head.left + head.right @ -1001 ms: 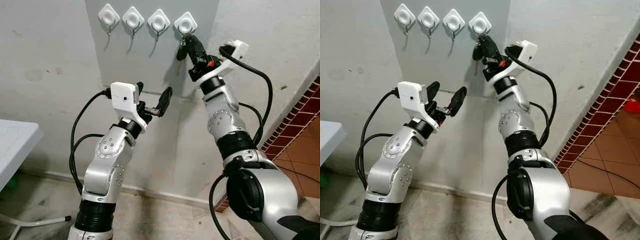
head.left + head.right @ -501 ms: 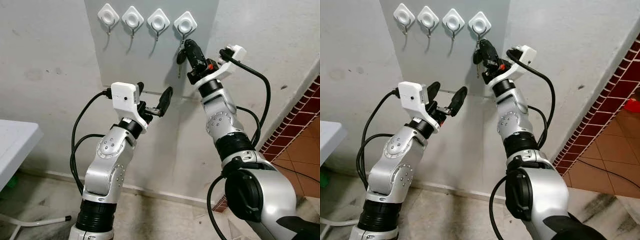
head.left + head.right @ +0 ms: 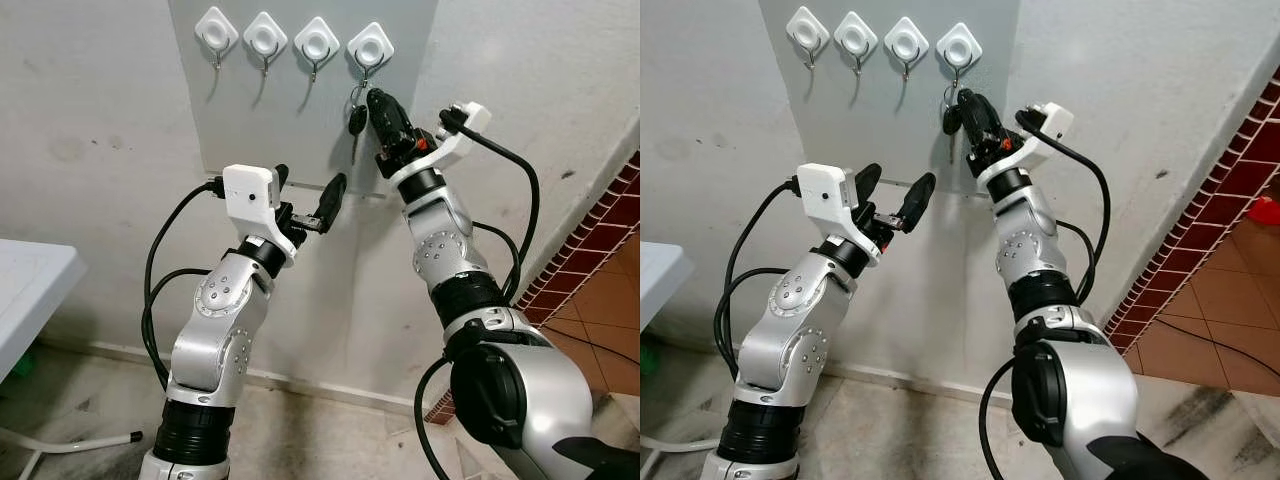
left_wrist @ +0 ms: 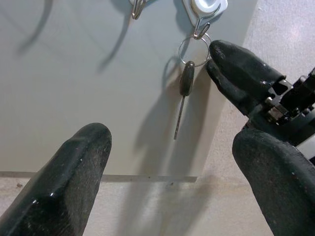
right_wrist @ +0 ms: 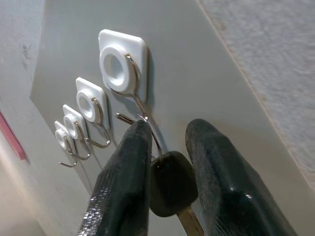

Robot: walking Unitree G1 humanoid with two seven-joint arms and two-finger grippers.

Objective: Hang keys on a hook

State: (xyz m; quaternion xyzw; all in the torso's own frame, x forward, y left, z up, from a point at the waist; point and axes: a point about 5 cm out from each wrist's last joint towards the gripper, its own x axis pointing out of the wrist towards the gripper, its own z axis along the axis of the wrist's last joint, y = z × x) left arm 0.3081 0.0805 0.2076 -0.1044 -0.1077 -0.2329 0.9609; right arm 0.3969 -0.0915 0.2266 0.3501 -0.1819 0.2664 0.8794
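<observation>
A black-headed key (image 3: 356, 120) hangs by its ring (image 4: 193, 49) from the rightmost hook (image 3: 363, 74) of four white-mounted hooks on a grey wall panel (image 3: 300, 110), its blade pointing straight down. The right gripper (image 3: 372, 100) is raised just beside it, fingertips level with the key's head and ring. In the right wrist view the two black fingers (image 5: 123, 187) stand slightly apart on either side of the key head (image 5: 170, 182); whether they touch it cannot be told, and the ring loops up over the wire hook (image 5: 135, 96) above. The left gripper (image 3: 312, 200) is held up lower and to the left, in front of the panel's bottom edge and well apart from the key, its fingers spread wide with nothing between them. The other three hooks (image 3: 266, 66) carry nothing. At the far left, the corner of a white table (image 3: 30, 290) juts into the scene, and red tiling (image 3: 600, 250) borders the wall on the right.
</observation>
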